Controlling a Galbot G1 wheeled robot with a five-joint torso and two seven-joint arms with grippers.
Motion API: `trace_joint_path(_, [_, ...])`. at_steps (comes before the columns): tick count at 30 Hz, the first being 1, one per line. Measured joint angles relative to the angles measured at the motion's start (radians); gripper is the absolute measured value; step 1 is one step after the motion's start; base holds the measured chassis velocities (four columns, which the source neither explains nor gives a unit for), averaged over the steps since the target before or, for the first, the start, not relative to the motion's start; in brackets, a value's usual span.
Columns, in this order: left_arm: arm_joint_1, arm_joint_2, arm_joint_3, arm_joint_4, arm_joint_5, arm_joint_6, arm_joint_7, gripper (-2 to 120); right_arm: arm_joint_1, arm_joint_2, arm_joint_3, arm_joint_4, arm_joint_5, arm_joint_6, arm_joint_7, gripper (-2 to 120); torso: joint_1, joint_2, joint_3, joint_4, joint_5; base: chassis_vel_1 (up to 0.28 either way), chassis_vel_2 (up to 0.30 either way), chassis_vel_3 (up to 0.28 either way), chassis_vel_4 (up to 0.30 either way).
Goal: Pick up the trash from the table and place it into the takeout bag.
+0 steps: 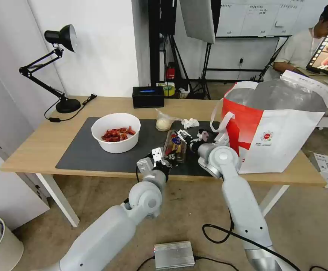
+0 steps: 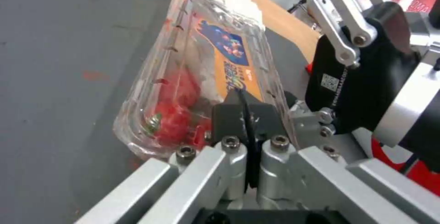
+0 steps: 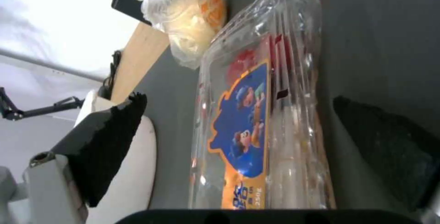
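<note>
The clear clamshell tray, with red bits and a blue-orange label, lies on the dark mat near the table's front edge. My right gripper is open, one black pad on each long side of the tray. My left gripper is shut, its tips over the tray's near end; whether it pinches the rim is unclear. A white bowl of red shell scraps sits to the left. The small clear bag and crumpled tissue lie behind the tray. The takeout bag stands open at the right.
A black rectangular box and a black desk lamp stand at the back of the light-wood table. The dark grey mat has bare room in front of the bowl. The bag's white strap hangs close to my right wrist.
</note>
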Motion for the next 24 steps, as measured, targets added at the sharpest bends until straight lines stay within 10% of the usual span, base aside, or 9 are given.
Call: trace_joint_path(24, [0.015,0.024,-0.016,-0.026,-0.006,-0.001,0.000,0,0.028,0.020,-0.006,-0.034,-0.009,-0.009,0.003,100,0.000,0.000,0.000,0.0001,0.0000,0.000,0.000,0.000,0.000])
